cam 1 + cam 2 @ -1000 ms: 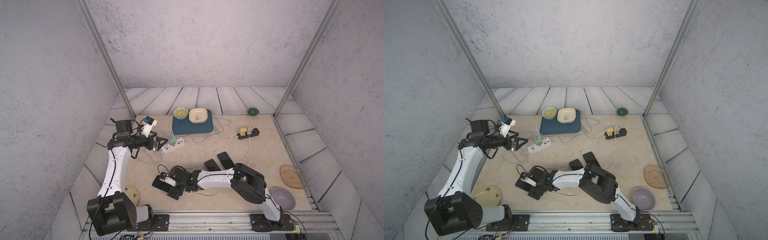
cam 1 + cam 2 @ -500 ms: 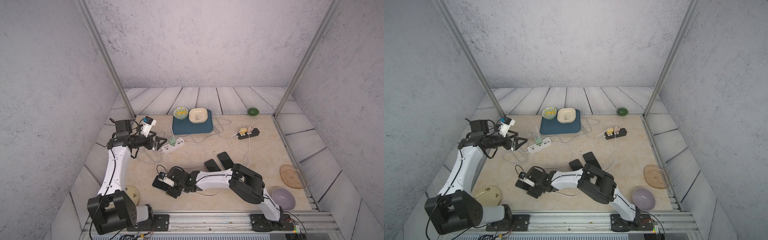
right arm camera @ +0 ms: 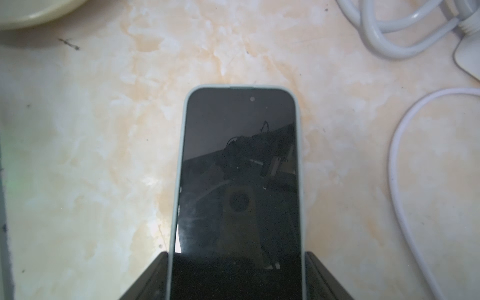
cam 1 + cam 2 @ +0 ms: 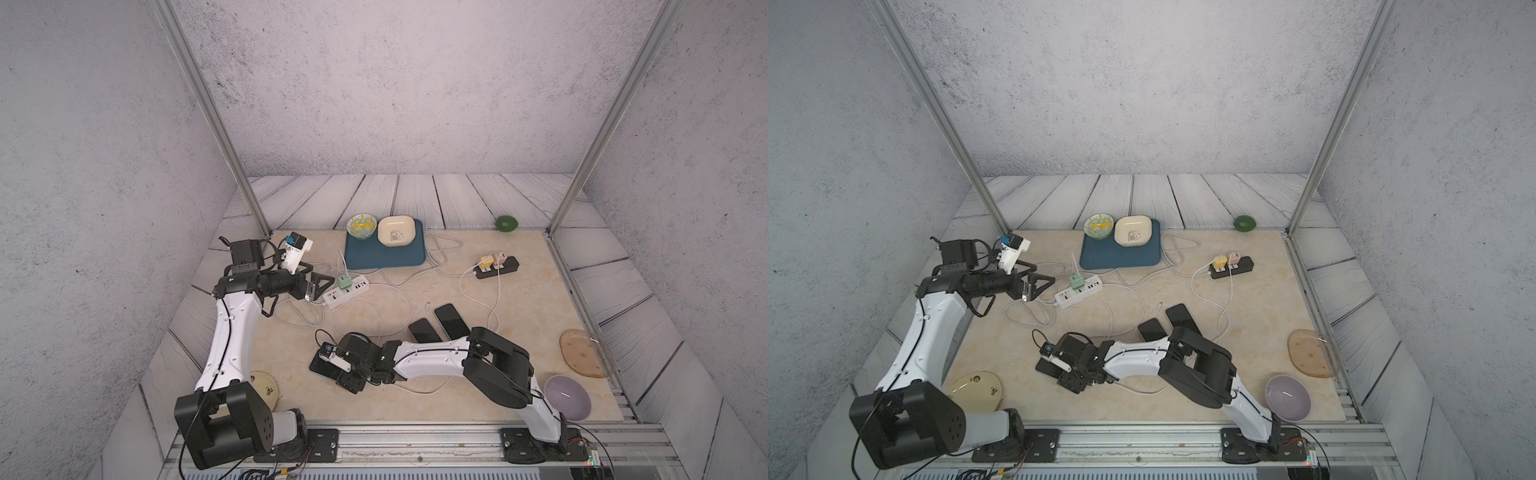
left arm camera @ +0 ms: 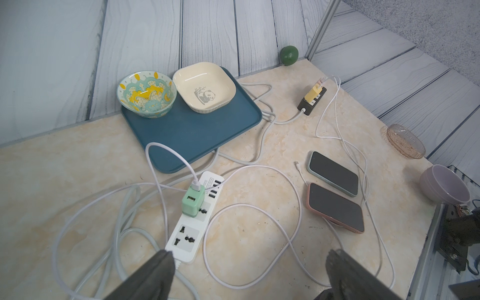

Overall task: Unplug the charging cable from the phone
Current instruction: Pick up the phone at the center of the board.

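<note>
R gripper [image 3: 236,255] clamped on phone [image 3: 239,168], both long sides, near desk [image 4: 540,332] front edge, left of centre. L gripper [image 5: 250,252] wide open, empty, above strip [image 5: 192,228] end.

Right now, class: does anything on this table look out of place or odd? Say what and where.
A loose cable end lies unplugged beside the two neighbouring phones. White cables sprawl in overlapping loops around the white power strip. A green ball sits alone at the far back. The phone in the right gripper lies flat.
</note>
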`<state>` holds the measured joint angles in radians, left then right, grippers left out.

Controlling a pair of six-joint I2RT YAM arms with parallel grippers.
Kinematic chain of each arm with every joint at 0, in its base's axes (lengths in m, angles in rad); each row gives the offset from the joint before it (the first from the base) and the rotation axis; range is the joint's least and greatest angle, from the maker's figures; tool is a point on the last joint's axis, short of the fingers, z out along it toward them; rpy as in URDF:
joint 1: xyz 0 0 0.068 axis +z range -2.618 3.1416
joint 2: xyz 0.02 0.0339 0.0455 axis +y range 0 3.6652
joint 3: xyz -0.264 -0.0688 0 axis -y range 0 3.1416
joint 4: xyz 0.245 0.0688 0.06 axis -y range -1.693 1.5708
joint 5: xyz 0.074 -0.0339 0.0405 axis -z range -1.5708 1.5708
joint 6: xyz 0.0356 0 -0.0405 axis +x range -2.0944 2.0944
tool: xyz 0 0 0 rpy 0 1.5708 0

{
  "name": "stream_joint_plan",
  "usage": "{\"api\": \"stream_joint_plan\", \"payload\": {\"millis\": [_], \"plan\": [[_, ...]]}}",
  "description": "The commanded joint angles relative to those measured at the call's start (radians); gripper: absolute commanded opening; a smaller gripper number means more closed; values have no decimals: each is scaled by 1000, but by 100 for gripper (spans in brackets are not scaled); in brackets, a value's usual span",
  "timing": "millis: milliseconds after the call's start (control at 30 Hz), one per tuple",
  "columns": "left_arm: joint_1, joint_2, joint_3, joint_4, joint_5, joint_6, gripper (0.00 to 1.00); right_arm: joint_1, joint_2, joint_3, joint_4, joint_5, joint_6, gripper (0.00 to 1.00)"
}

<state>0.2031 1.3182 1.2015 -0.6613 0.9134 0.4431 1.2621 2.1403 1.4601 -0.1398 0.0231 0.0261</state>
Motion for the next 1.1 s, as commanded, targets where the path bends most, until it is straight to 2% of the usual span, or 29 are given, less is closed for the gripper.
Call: {"api": "stream_joint_plan", "payload": {"millis": [0,433,633,867,1067], "plan": [[12,-3,-5,-7,30,-7,98,-5,-98,-4,-17,36,8,32],[12,-23,-3,-22,86,0,98,-61,-258,-67,-46,71,6,24],[12,-34,-4,-50,164,30,98,-111,-307,-103,-55,64,33,24],[10,-47,-10,-75,255,56,98,-226,-383,-181,-6,-68,180,23],[8,-44,-7,-42,309,-13,98,-333,-465,-275,124,-219,347,22]]}}
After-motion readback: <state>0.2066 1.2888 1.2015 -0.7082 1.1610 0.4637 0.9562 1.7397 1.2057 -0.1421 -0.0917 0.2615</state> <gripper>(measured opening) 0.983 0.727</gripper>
